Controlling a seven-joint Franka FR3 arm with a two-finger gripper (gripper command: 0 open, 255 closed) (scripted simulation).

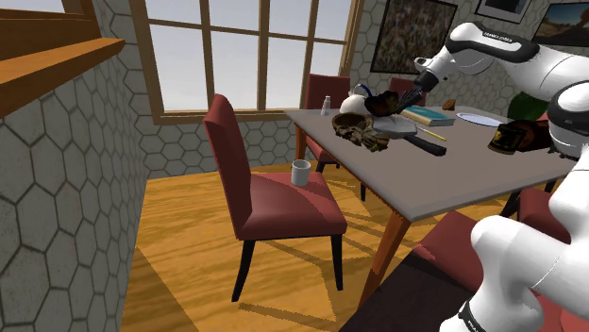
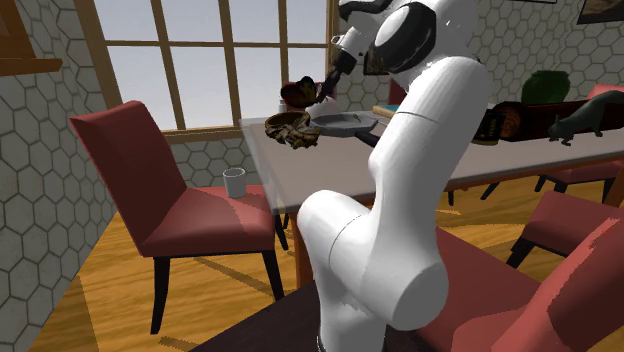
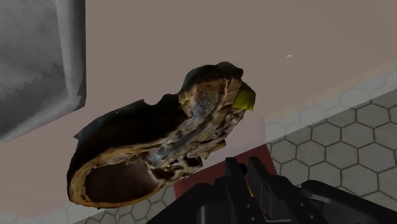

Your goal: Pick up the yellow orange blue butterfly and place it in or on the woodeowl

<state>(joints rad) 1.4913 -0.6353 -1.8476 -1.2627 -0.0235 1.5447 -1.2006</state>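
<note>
My black gripper point(image 1: 400, 98) hangs over the table's far end, shut on a dark reddish-brown butterfly point(image 1: 382, 104) that juts out from its tips point(image 2: 297, 95). Just below and toward the table's near corner lies the brown wooden bowl point(image 1: 350, 122) with a patterned, ragged piece attached beside it. In the wrist view the bowl's hollow point(image 3: 114, 181) and its mottled rim lie beyond the fingers, near the table edge. My gripper point(image 3: 247, 170) there has its fingers almost together, with a thin yellow sliver between them.
A grey pan point(image 1: 404, 125) lies right behind the bowl. A book point(image 1: 430, 116), a white plate point(image 1: 478, 118), a white jug point(image 1: 356, 101) and a shaker point(image 1: 327, 106) stand farther back. A white cup point(image 1: 301, 172) sits on the red chair point(image 1: 274, 203).
</note>
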